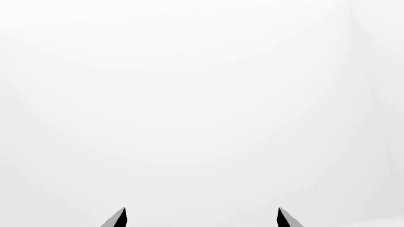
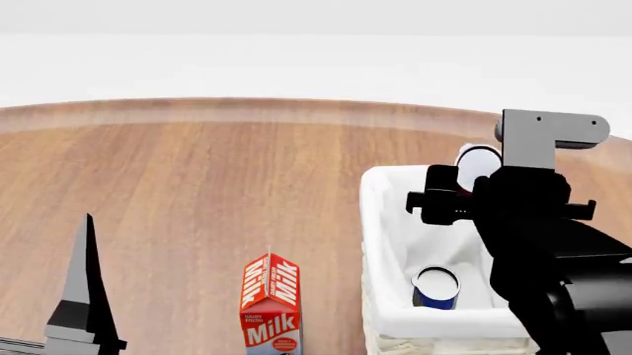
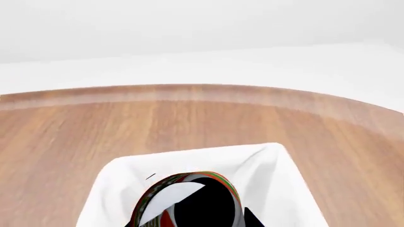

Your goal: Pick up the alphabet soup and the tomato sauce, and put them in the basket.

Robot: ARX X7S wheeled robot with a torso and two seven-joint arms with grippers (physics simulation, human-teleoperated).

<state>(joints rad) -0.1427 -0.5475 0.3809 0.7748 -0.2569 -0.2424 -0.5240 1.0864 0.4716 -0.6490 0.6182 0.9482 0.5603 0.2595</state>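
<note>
My right arm reaches forward over the basket [image 2: 387, 222], and my right gripper [image 2: 472, 181] hangs above its far end, over the white liner. Between its fingers I hold the tomato sauce [image 2: 480, 161]; in the head view only its pale round top shows beside the grey bracket of my wrist. In the right wrist view the can [image 3: 189, 201] sits directly below the camera, with its red and green label and silvery end, and the white liner of the basket [image 3: 271, 170] is spread under it. I cannot tell if the can touches the liner or is a little above it.

The alphabet soup [image 2: 436, 288] stands upright inside the basket, at the near end, closer to my body than the gripper. Its pale top and blue side are visible.

My left arm is low and pulled back, with one dark finger [image 2: 83, 288] pointing up. My left gripper [image 1: 202, 218] faces a plain white surface, its two tips wide apart and nothing between them.

A milk carton [image 2: 269, 305] stands on the wooden table [image 2: 197, 185], just beside the basket, on the side toward my left arm.
</note>
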